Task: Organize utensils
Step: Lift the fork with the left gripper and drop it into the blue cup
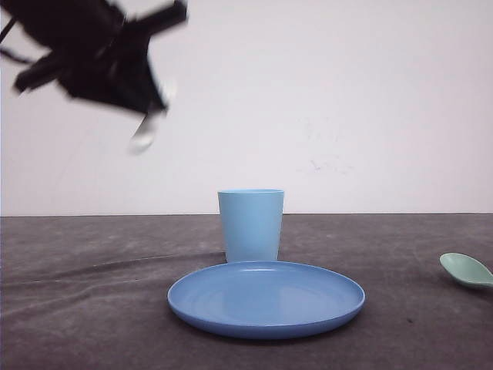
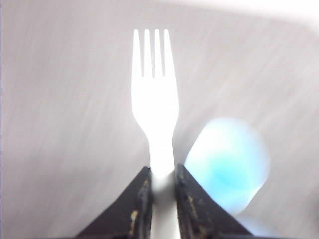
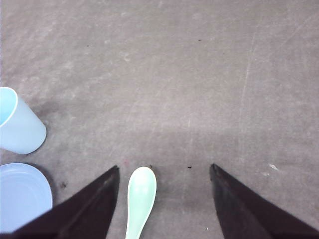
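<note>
Left gripper [image 2: 163,199] jaws clamped on fork [image 2: 155,99] handle, tines out beyond tips. Right gripper [image 3: 164,199] jaws spread; spoon [image 3: 140,196] between them, nearer one jaw, on counter [image 3: 199,74]. Advice: centre before closing.

Left gripper [image 1: 146,116] in front view: motion-blurred black mass, cut by top and left edges; jaw outline unreadable there. White thing at its tip smeared, shape not tellable.

White plastic fork [image 2: 154,99] in left wrist view: handle end cut by bottom edge. Light blue plastic cup [image 2: 227,167] behind it: soft blur.

Pale mint-green plastic spoon [image 1: 466,270]: handle cut by right edge; in right wrist view by bottom edge.

Round blue plastic plate [image 3: 22,194], cup: cut by left edge, right wrist view.
</note>
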`<state>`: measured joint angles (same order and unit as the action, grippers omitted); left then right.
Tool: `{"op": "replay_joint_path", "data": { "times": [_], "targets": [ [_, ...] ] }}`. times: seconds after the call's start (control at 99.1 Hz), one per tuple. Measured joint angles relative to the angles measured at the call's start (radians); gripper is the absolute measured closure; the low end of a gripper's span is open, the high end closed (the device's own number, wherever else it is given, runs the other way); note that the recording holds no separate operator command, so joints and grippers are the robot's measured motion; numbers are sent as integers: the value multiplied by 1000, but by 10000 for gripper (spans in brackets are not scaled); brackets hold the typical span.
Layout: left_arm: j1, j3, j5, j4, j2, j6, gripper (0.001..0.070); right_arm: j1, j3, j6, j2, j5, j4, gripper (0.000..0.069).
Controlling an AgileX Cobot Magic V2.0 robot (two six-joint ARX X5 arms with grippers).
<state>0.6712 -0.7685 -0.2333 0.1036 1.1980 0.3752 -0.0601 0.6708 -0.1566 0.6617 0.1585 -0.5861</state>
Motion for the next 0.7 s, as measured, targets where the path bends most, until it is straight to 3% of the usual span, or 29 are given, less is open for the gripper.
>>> {"op": "replay_joint_path", "data": {
  "times": [0.222, 0.373, 0.696],
  "targets": [
    [31, 0, 0, 326, 121, -87, 668, 0, 0, 0, 0, 0, 37, 333],
    [39, 0, 0, 522, 251, -107, 668, 0, 0, 0, 0, -2, 69, 333],
    [61, -53, 1, 617, 474, -129, 668, 0, 0, 5, 0, -31, 74, 333]
  ]
}}
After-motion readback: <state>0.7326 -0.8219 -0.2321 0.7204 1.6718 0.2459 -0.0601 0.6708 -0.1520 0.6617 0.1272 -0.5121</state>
